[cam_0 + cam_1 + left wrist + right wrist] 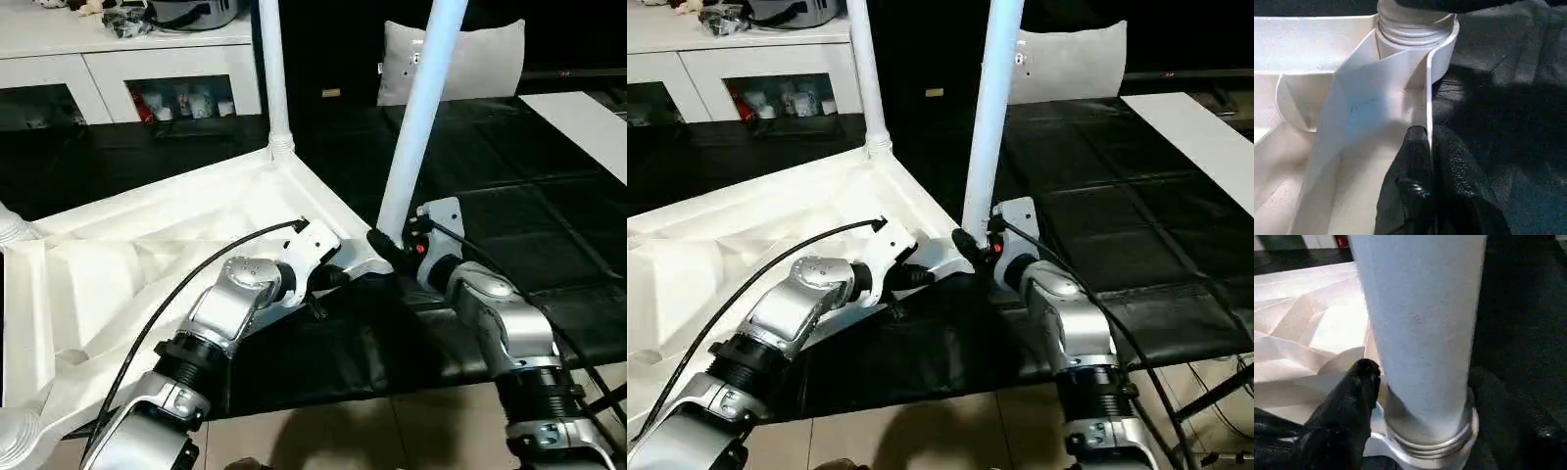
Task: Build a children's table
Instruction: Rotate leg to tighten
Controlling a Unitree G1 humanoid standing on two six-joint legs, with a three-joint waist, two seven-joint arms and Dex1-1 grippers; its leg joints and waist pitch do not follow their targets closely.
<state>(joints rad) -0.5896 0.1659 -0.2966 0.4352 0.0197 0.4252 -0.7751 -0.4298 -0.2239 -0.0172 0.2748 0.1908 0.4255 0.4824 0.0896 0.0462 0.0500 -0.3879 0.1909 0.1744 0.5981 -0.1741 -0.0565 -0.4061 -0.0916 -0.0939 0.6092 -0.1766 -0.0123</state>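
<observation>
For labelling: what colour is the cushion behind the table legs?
Grey cushion, best in the left eye view.

A white cabinet (118, 69) with glass doors stands at ten o'clock. A grey cushion (470, 59) leans at one o'clock. Black padded mats (549, 196) cover the middle; beige floor tiles (392, 436) show at six o'clock.

No readable text, label or number appears on anything.

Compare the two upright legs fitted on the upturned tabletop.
The near leg leans right; the far leg stands nearly straight. The near leg has the right hand at its base and the left hand on the tabletop rim beside it; the far leg stands alone. Both are white tubes seated in corner sockets.
</observation>
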